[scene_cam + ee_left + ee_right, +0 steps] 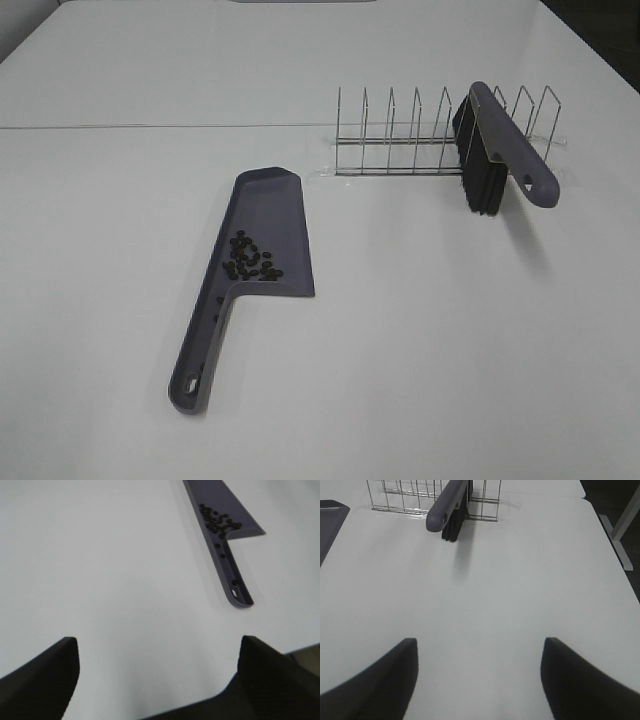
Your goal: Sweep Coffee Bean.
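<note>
Coffee bean (250,259) cluster already on grey-purple plastic dustpan (270,215), mid-counter (420,350); both grippers (157,680) (480,680) apart, empty; lift dustpan level.

Both end effector (157,675) fingers (375,680) are matte black.

dustpan (330,527): fully in view | brush (451,507) bristles: partly hidden by handle
</note>
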Tool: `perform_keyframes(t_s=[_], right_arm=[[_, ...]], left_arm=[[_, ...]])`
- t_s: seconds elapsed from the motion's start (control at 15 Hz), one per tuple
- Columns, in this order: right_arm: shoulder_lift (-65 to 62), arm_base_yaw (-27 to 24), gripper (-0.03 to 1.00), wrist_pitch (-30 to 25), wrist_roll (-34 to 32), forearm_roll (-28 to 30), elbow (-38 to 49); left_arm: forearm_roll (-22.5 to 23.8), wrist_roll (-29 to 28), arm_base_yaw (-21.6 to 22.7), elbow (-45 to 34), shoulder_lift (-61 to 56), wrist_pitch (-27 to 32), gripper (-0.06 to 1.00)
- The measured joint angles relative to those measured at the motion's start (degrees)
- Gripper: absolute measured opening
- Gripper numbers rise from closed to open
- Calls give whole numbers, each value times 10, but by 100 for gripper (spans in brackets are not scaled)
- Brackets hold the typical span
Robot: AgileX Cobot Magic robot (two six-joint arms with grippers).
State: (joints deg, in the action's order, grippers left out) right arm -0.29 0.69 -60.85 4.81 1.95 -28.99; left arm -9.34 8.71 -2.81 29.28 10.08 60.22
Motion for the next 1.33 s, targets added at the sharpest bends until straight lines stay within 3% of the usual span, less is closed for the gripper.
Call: perform_keyframes(t_s=[0.2,1.33], right_arm=[[0,0,68,0,0,0,0],[0,0,68,0,0,0,0]], left_arm=[[0,0,53,0,-84,-1,81],[0,0,54,0,-104,1,81]])
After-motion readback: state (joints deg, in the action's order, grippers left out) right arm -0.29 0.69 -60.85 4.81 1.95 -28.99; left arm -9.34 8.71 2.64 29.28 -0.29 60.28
